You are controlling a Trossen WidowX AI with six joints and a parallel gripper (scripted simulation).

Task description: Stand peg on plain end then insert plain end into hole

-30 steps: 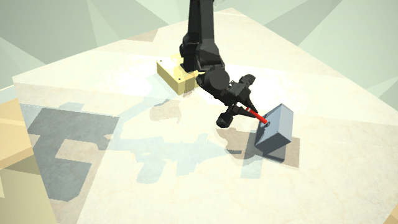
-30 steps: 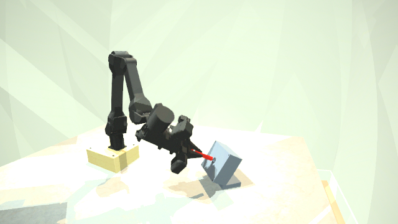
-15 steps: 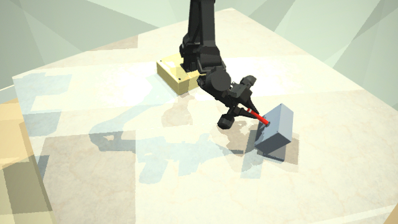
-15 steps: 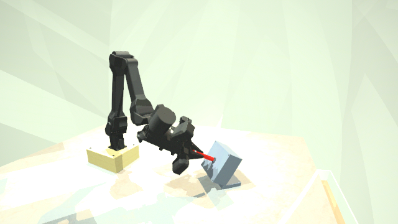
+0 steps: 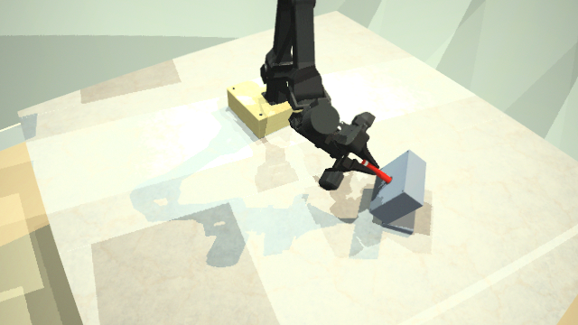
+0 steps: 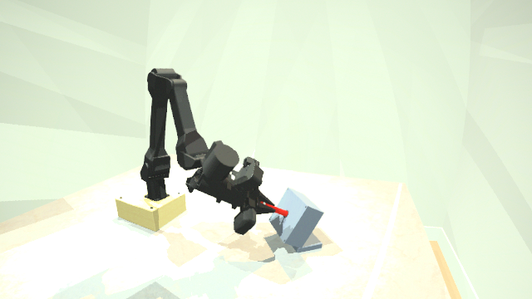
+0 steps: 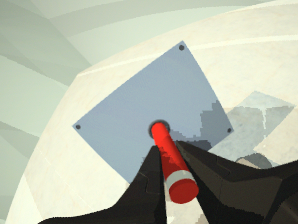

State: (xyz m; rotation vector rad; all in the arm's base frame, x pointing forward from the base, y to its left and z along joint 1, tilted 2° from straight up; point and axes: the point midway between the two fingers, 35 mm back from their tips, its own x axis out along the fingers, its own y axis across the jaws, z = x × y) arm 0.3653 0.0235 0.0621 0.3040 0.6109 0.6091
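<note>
The red peg [image 5: 382, 175] [image 6: 279, 210] [image 7: 171, 152] is held tilted, its white-banded end up toward my gripper and its plain end down at the panel. My gripper [image 5: 377, 170] [image 6: 273, 208] [image 7: 167, 148] is shut on the peg, with the banded end sticking out behind the fingertips. The blue-grey sloped panel [image 5: 399, 175] [image 6: 298, 213] [image 7: 125, 107] faces my gripper. In the wrist view the dark rim of the hole [image 7: 159, 121] shows around the peg's plain end. The plain end is at the hole's mouth; how deep it sits cannot be told.
The yellow base block [image 5: 244, 109] [image 6: 138, 213] stands under the arm, behind my gripper. The panel rests on a small foot [image 5: 397, 228] [image 6: 310, 247] on the table [image 5: 474, 217] [image 6: 353, 232]. Shadows of the arm and panel fall across the table.
</note>
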